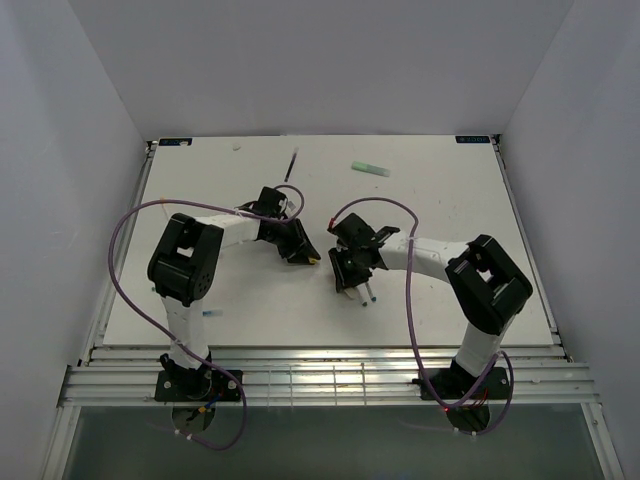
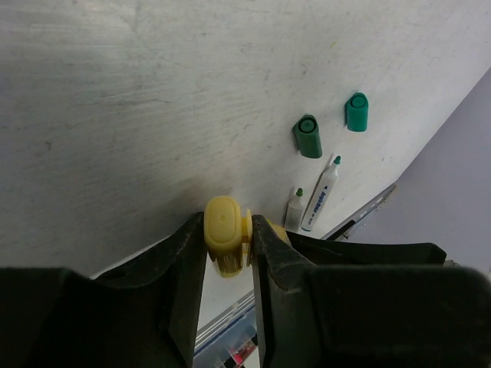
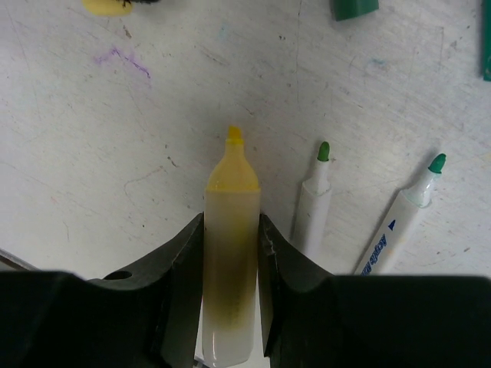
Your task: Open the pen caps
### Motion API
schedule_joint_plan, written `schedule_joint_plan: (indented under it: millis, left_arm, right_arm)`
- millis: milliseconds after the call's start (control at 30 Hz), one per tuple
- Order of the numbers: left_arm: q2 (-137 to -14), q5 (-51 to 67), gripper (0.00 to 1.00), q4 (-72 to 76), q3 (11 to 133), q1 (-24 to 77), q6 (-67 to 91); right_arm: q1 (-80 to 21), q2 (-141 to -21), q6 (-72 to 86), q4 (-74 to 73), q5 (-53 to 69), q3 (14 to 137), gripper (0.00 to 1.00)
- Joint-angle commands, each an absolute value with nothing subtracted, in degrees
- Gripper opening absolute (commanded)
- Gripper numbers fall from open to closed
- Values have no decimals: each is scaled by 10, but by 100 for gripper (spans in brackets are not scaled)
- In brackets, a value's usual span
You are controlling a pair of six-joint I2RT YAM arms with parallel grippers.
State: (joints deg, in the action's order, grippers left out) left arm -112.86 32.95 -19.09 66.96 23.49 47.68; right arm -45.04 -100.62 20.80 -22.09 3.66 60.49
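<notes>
The left end effector [image 2: 228,244] was clenched on the yellow cap [image 2: 222,224], clear of the yellow highlighter [image 3: 231,192] gripped by the right end effector [image 3: 230,238] — best, I'd say, to set both down gently, apart.

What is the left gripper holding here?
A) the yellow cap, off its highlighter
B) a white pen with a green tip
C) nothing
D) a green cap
A: the left wrist view shows the left gripper shut on the yellow cap, while the right gripper holds the yellow highlighter with its tip bare.
</notes>
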Motion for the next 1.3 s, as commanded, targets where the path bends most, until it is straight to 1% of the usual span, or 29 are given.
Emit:
schedule_joint_plan:
  millis: [0,67,167,200,300,333,367,567,700,733,900,933,1000,1033,1100,1167,1233,1267]
  left_arm:
    - [-1123,332,40,-183,663,237,464]
    - [-1124,331,43,-183,661,237,464]
    - [-1129,333,45,-183,663,238,463]
    - [-1129,334,48,-183,663,238,463]
    - [-1131,333,52,-183,664,238,463]
    - [-1132,334,54,-182,664,238,463]
    - [-1132,335,55,-183,665,238,462]
    - [-1136,339,57,-182,672,239,462]
    - [-1127,340,57,-182,672,239,461]
    - [-1124,340,57,-183,671,239,461]
    - [-1099,333,59,-190,668,239,458]
    - [-1084,329,60,-196,667,239,454]
    - [-1067,311,62,-204,668,238,446]
    - [-1050,299,63,-220,673,238,441]
    - [-1030,257,65,-240,680,238,425]
    - [-995,226,70,-258,686,238,411]
    - [-973,187,81,-268,688,238,404]
    - [-954,178,81,-270,689,237,400]
  right_arm:
    - [-453,-1040,197,-229,21,607,32]
    - [-454,-1042,196,-231,19,607,32]
    - [-453,-1047,196,-238,11,607,32]
    - [-453,-1047,195,-239,11,606,33]
    - [-453,-1049,194,-242,7,603,37]
    - [-454,-1049,195,-242,5,602,41]
    - [-454,-1049,195,-242,4,599,42]
    - [-453,-1046,195,-242,3,592,42]
    - [-454,-1032,189,-241,3,598,45]
    - [-453,-1027,187,-242,3,604,49]
    - [-454,-999,166,-256,-34,648,56]
    - [-454,-985,163,-258,-39,667,61]
    - [-451,-973,154,-263,-54,692,65]
    - [-451,-963,141,-265,-61,706,69]
    - [-445,-955,128,-268,-75,752,74]
    - [-428,-954,106,-278,-83,804,82]
    - [-410,-965,96,-282,-93,835,85]
    - [-389,-971,84,-282,-98,866,90]
